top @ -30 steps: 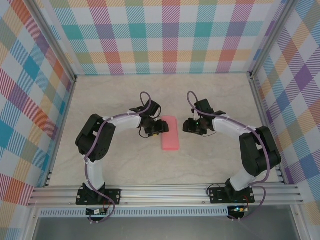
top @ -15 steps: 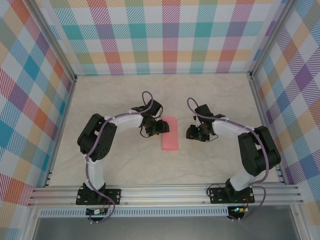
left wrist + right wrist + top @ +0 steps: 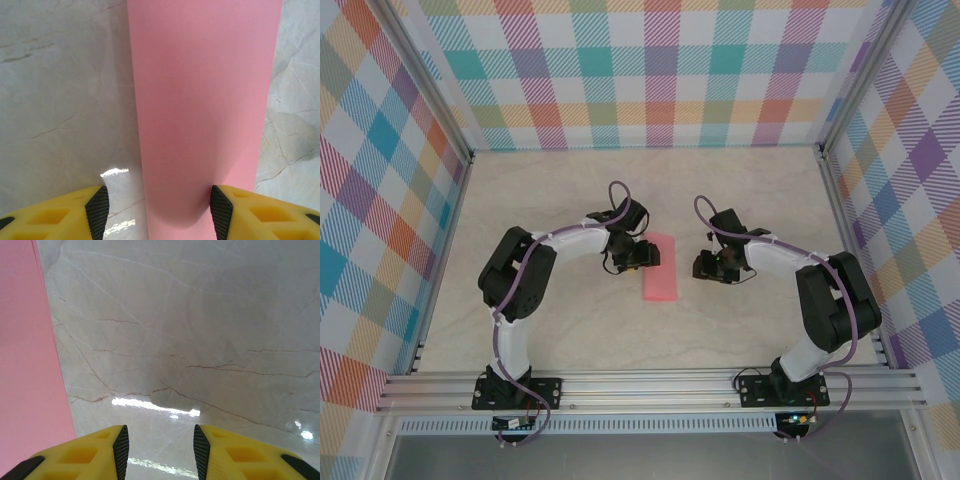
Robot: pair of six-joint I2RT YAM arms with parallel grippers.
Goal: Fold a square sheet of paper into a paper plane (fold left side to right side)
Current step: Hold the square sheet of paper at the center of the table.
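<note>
My left tool (image 3: 640,256) hangs over the left long edge of the sheet of paper (image 3: 661,268), about halfway along it, where it lies flat on the worktop (image 3: 560,320) between my two arms. The sheet is a narrow salmon-pink strip, much longer than it is wide. In the left wrist view the strip runs straight ahead from between my fingers to the top of the picture. My left jaws stand apart at a middling width and hold nothing. The right pad (image 3: 220,211) sits over the pink, inside the strip's right edge, while the left pad (image 3: 98,212) sits over bare marbled stone, just off the strip's left edge. A soft shadow lies on the paper between the pads. I cannot tell whether either pad touches the surface.

My right tool (image 3: 706,265) is on the other side of the strip, near its right long edge but apart from it. In the right wrist view the pink runs up the left border, beside my left finger, and only stone lies between my pads (image 3: 121,450). These jaws are parted too, more narrowly, and empty.

From above, the strip's long axis runs from the arm bases towards the far checked wall (image 3: 650,70), leaning very slightly. Both short ends are cut square.
</note>
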